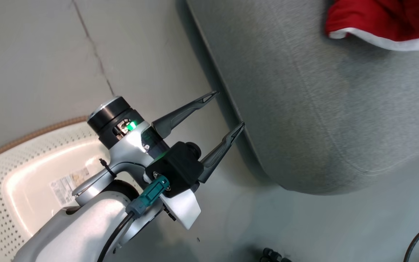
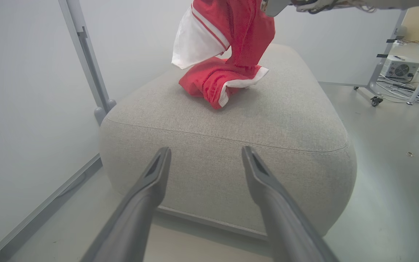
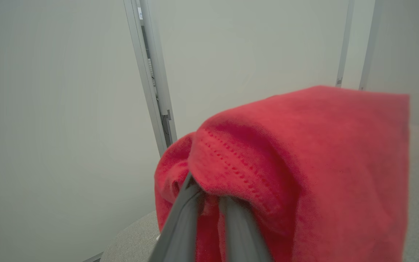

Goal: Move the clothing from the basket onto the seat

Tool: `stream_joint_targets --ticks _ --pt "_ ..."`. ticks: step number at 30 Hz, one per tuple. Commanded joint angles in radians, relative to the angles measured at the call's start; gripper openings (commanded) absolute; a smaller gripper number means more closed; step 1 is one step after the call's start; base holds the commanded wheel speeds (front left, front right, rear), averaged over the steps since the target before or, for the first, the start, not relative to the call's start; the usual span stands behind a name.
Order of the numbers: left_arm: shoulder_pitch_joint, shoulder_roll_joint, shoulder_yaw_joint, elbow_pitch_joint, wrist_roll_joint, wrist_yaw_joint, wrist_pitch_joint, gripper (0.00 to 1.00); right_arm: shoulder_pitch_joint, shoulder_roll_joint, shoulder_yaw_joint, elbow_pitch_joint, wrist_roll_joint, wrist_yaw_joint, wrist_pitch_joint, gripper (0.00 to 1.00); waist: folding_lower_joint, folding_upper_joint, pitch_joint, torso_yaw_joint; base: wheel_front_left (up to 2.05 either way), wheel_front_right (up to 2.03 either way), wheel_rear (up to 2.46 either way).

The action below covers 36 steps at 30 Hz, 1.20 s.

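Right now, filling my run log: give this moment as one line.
right gripper: shut on clothing | left gripper: open | clothing: draping onto seat

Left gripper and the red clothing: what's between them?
In the left wrist view, just bare grey seat between the open left gripper and the clothing.

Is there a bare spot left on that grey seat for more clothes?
The seat is bare across its front half, from the clothing to the seam facing the left gripper, and on the side toward the wheeled stand. Crowded: the middle, where clothing hangs heaped from the right gripper.
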Motion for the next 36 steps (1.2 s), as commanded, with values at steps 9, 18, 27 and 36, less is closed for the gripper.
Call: stream_joint_targets --ticks 9,18,27,36 --pt "-0.046 0.029 0.002 -0.038 0.025 0.003 0.039 1.0 0.007 0.036 -0.074 0.167 0.0 0.001 -0.004 0.91 0.0 0.0 0.166 0.067 0.0 0.0 0.0" --pt "-0.008 0.021 0.005 0.0 -0.009 0.016 0.004 1.0 0.099 0.067 -0.043 0.148 -0.056 0.0 -0.004 1.0 0.0 0.0 0.086 0.045 0.0 0.0 0.0" --pt "0.103 -0.039 0.005 0.109 -0.08 0.063 -0.133 1.0 0.329 0.058 0.035 0.058 -0.122 0.0 -0.004 1.0 0.0 0.0 -0.126 0.089 0.0 0.0 0.0" --pt "0.209 -0.085 0.02 0.188 -0.132 0.119 -0.249 1.0 0.52 0.052 0.091 -0.122 -0.151 0.0 -0.004 1.0 0.0 0.0 -0.287 0.208 0.0 0.0 0.0"
